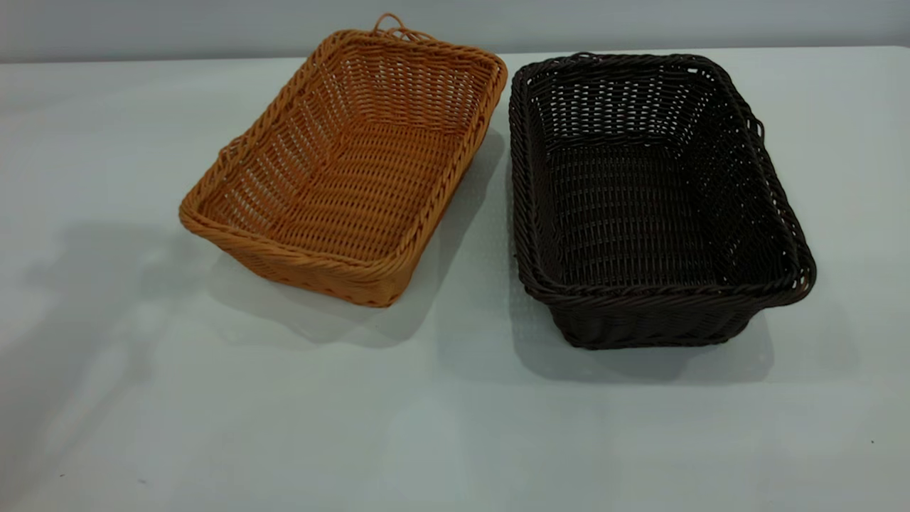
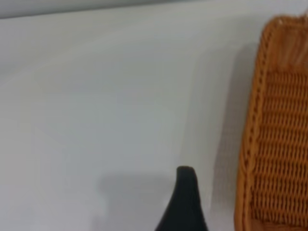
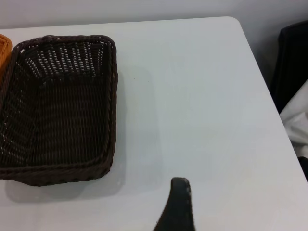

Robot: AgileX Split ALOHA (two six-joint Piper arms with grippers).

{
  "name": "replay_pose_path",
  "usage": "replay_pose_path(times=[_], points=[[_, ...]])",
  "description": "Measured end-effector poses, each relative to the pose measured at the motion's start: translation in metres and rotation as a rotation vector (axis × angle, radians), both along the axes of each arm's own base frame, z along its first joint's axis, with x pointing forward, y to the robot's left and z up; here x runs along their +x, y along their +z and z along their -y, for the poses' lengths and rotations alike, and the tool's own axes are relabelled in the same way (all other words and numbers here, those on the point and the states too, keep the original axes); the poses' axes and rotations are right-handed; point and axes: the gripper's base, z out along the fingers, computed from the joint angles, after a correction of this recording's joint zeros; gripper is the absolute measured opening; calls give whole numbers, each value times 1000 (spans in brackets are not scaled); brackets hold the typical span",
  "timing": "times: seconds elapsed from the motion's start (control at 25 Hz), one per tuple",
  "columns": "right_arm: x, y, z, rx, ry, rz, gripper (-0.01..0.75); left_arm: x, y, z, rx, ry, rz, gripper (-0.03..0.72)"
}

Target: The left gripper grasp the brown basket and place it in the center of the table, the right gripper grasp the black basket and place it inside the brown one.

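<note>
2 baskets sit side by side on the table (image 1: pixel 455 441), close but not touching. The brown basket (image 1: pixel 348 163) is on the left, turned a bit. The black basket (image 1: pixel 650 192) is on the right. Both are empty. Only 1 dark finger of the left gripper (image 2: pixel 183 202) and of the right gripper (image 3: pixel 177 204) shows, each over bare table beside its basket, so I cannot tell if they are apart or together.

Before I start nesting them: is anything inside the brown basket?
Nothing: the brown basket shows only its bare woven floor and sides, and so does the black basket beside it. The table beneath each basket is hidden.
</note>
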Motion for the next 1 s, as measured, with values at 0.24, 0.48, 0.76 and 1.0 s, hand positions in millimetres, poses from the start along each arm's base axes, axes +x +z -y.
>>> replay_pose_path(times=[0.24,0.48,0.76,1.0], points=[[24,10,0,28,11,-71,590,54,-63,38,48,-113,-124,572],[60,19,0,64,17,-184,590,87,-116,59,62,-145,-198,572],[106,15,-3,165,29,-338,590,108,-157,72,62,-158,-249,557],[139,2,-10,282,53,-486,590,112,-183,76,69,-165,-282,464]])
